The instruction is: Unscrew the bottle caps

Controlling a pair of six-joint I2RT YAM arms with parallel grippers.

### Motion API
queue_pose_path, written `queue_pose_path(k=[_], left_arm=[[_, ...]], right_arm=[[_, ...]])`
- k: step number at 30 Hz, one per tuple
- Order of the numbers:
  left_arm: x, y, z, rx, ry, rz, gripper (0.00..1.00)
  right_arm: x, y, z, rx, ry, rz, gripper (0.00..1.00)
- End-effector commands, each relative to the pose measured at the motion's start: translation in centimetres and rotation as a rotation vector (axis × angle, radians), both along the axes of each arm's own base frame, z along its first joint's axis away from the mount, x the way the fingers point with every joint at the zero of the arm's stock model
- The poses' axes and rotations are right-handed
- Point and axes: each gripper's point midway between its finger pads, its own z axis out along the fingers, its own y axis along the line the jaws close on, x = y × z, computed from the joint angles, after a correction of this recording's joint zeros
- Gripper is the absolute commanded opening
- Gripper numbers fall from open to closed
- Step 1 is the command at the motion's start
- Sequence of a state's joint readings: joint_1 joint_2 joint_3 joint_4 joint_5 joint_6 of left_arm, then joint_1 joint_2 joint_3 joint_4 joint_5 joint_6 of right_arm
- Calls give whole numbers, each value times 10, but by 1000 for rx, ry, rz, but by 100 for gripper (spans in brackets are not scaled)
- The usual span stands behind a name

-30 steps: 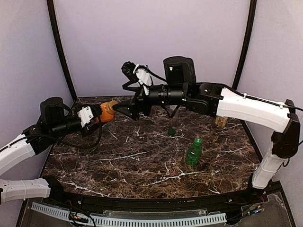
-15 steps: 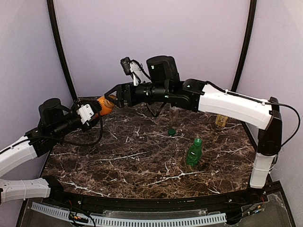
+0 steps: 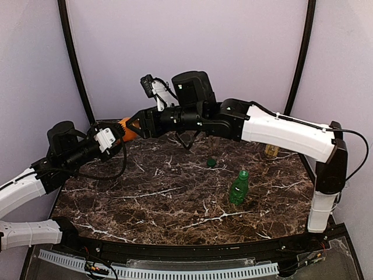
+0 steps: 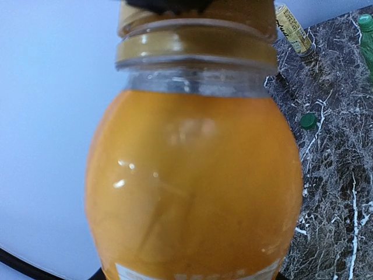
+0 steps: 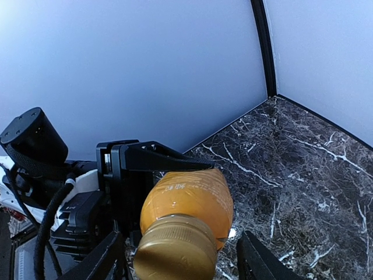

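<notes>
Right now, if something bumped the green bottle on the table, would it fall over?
Probably. The green bottle stands upright, tall on a narrow base, so a bump up high could tip it. It looks see-through and maybe empty, so likely light. Being round, it might then roll across the table.

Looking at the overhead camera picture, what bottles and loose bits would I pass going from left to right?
Orange bottle → loose dark green cap → green bottle → tan bottle at the back.
</notes>
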State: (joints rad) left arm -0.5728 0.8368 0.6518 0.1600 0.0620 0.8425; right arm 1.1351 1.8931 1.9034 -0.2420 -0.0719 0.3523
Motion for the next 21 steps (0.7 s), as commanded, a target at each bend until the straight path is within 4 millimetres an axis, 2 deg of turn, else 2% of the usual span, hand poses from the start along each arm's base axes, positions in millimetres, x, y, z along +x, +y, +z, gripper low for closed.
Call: queue_pose_path(k=[1,4,8,10,13,14,15,16,17,18,21], left_arm=[[-1,1,2,-1,-22,6,9],[-2,1,2,-1,-24,2,9],[-3,0,0,3,-16,-4,9],[-7,-1,-7,20,15,-28,9],[-20,-7,-28,68,101,-97,6],[-30,-10,-39,90,159,-144,3],[-36,-13,-42,100,183,-176,1],[-50,-17,-55,121,252,-239,1],[-57,-19,-56,126,272,-272,1],[-73,-22,-66,140,342,-339,1],[-104,-25,-77,171,444,-470,1]], right_arm=[[4,4,-2,-9,-19,-19,59],[5,5,-4,-17,-29,-19,44],[5,6,-4,-28,-68,-2,17],[-4,8,-2,-34,-127,66,0],[-35,10,-2,-58,-289,279,0],[-48,8,-11,-87,-376,370,0],[-62,6,-19,-104,-436,450,0],[-73,3,-28,-123,-497,513,0],[-85,0,-36,-144,-565,572,0],[-93,-3,-46,-171,-621,620,0],[-107,-10,-63,-252,-769,717,0]])
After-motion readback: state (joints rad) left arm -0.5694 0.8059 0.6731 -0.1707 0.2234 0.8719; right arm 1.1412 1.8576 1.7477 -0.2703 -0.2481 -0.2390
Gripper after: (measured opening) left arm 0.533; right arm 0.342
